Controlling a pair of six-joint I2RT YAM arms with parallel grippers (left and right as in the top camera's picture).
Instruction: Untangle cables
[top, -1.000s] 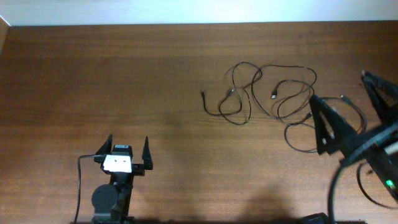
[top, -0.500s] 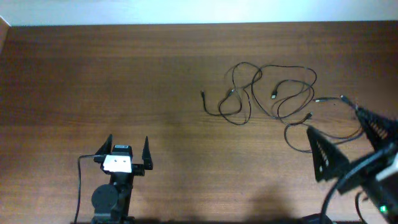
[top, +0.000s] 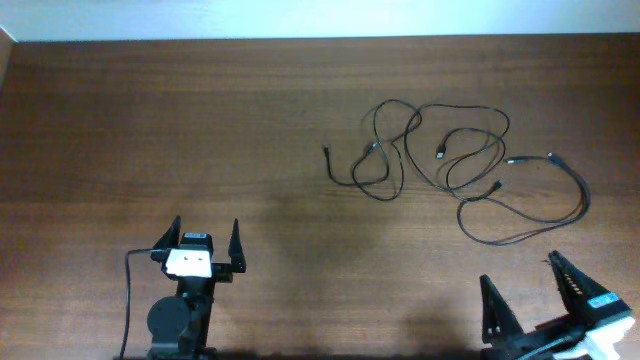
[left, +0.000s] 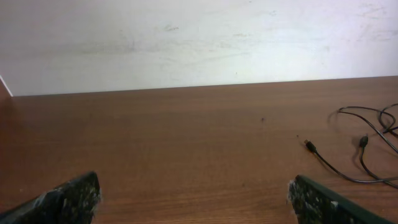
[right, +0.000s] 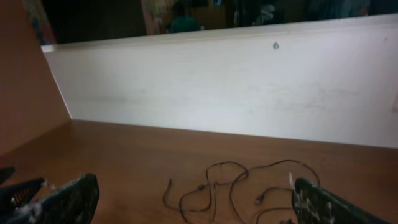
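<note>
The cables lie as thin black cords in a loose tangle on the wooden table, right of centre, with small plugs at their ends. One long loop trails to the right. My left gripper stands open at the near left, far from the cords, holding nothing. My right gripper is open at the near right edge, just short of the loop. The left wrist view shows the open gripper and cable ends at far right. The right wrist view shows the open gripper with the cables ahead.
A white wall runs along the table's far edge. A brown side panel rises at the left in the right wrist view. Bare wood separates the left arm from the tangle.
My right arm has drawn back from over the right side of the cables to the near edge, uncovering the long loop. The cables and the left arm have not moved.
</note>
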